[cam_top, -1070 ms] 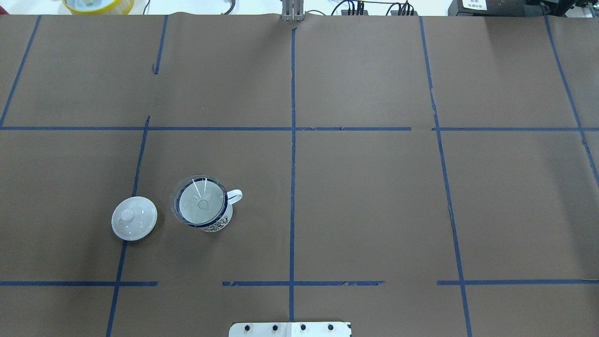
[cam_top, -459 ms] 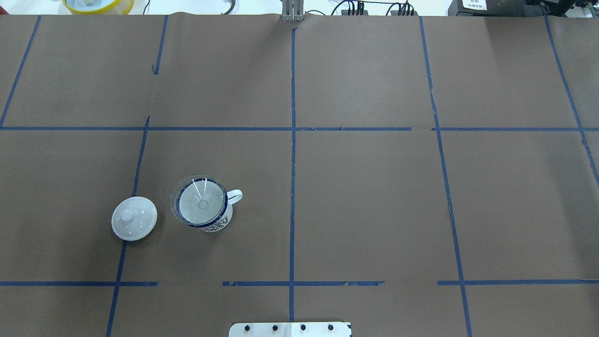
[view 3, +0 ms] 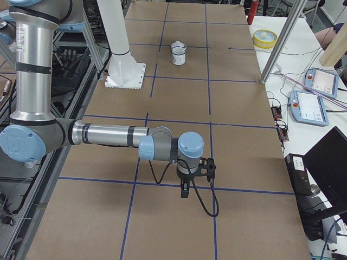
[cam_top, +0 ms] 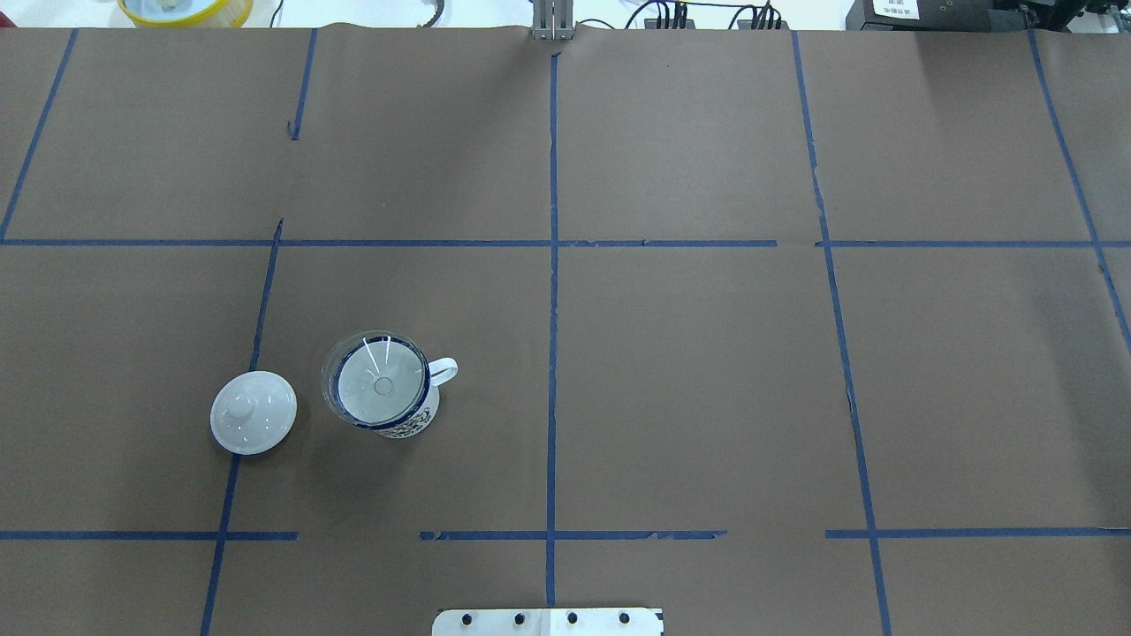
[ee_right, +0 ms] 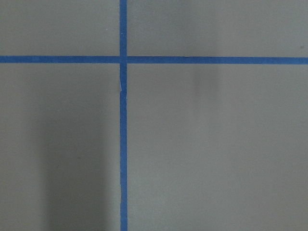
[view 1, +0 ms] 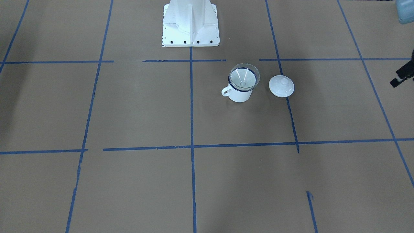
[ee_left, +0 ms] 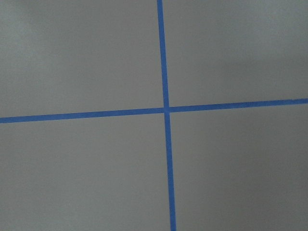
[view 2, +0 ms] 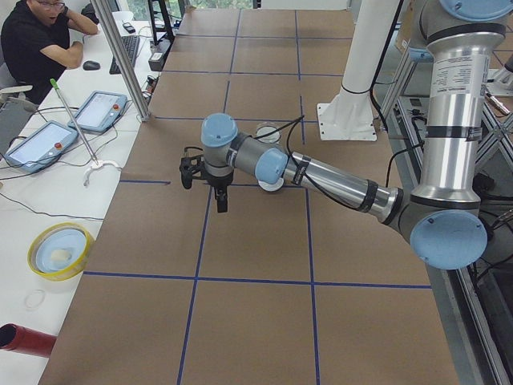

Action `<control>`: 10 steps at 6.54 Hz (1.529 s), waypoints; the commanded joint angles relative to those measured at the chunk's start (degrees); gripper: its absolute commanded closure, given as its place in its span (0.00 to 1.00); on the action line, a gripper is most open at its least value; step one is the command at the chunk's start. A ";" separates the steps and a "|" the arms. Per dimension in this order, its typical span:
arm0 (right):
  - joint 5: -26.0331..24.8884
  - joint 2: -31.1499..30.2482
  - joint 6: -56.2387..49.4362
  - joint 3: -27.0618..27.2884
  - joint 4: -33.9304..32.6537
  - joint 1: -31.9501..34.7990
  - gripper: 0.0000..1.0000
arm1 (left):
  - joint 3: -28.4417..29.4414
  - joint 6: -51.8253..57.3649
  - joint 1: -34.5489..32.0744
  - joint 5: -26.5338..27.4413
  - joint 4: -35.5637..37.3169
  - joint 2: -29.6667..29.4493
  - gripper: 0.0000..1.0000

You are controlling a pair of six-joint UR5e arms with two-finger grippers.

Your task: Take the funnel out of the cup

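The clear funnel sits upright in the white mug with the dark blue rim, left of the table's middle, handle to the right. Both also show in the front view: funnel, mug. The mug is small and far in the right side view. My left gripper hangs above the table, apart from the mug. My right gripper hangs above the right end of the table. Both grippers are open. Both wrist views show only brown paper and blue tape.
A round white knobbed lid lies on the table just left of the mug, also in the front view. The white robot base stands at the table's near edge. A yellow bowl sits beyond the far edge.
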 commanded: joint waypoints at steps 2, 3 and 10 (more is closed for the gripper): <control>0.00 0.00 0.00 0.05 0.00 0.00 0.00 | -2.40 -40.20 18.62 11.11 5.98 -15.63 0.00; 0.00 0.00 0.00 0.05 0.00 0.00 0.00 | -2.14 -42.88 23.11 15.00 12.90 -20.89 0.00; 0.00 0.00 0.00 0.05 0.00 0.00 0.00 | 4.80 -63.03 40.02 22.24 16.93 -30.43 0.10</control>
